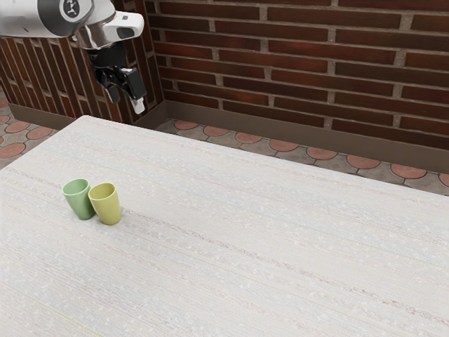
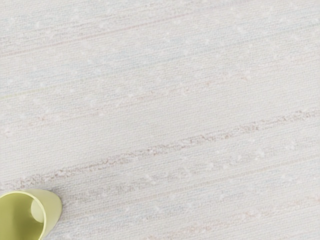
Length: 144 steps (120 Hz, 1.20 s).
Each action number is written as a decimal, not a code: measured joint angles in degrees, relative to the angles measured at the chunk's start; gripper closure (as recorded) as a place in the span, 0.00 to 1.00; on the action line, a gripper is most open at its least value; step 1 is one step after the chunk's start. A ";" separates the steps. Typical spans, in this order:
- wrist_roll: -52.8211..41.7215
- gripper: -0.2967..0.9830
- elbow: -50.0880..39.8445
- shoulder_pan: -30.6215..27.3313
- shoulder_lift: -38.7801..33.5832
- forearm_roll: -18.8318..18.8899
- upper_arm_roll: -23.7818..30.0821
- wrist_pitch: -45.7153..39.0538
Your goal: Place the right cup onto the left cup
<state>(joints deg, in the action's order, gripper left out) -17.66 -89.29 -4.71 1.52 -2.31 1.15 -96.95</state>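
Gripper point(image 1: 125, 100): black, 2-finger, raised clear of the cups; holds nothing.
Brick wall point(image 1: 295, 67): backdrop, w/ tiled floor point(image 1: 280, 145) at its foot.
Table point(image 1: 259, 232): pale, streaked top; bears both cups.
Arm point(image 1: 38, 17): enters at the exterior view's upper left.
Yellow cup point(image 1: 106, 205): upright, mouth up, at the exterior view's right of the pair; prob. the "right" cup, i.e. the one to lift. Also seen in the wrist view.
Green cup point(image 1: 81, 201): upright, mouth up, beside yellow; prob. the target. Touching or just apart: can't tell.
Step (judged): approach, pre-grasp; stack not made.
Risk 1: green tipped or shoved, b/c the cups sit so close that a descending finger may strike its rim.
Risk 2: both cups pinched, if the hand comes down off-centre.
Risk 3: yellow lands askew & topples, if lifted tilted or let go before its base is centred over green's mouth.
Fingers: parted, approx. well open; nothing between them, no contact w/ cup or table.
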 joint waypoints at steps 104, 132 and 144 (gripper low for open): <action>1.30 0.23 -13.97 4.82 -1.92 0.81 -11.19 -5.21; 1.61 0.23 -21.92 -2.53 -2.67 1.21 -12.14 -13.03; 1.64 0.23 -22.27 -4.87 -1.98 1.53 -12.20 -15.48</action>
<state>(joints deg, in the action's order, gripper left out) -16.02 -111.56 -9.57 -0.46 -0.78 -11.06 -112.43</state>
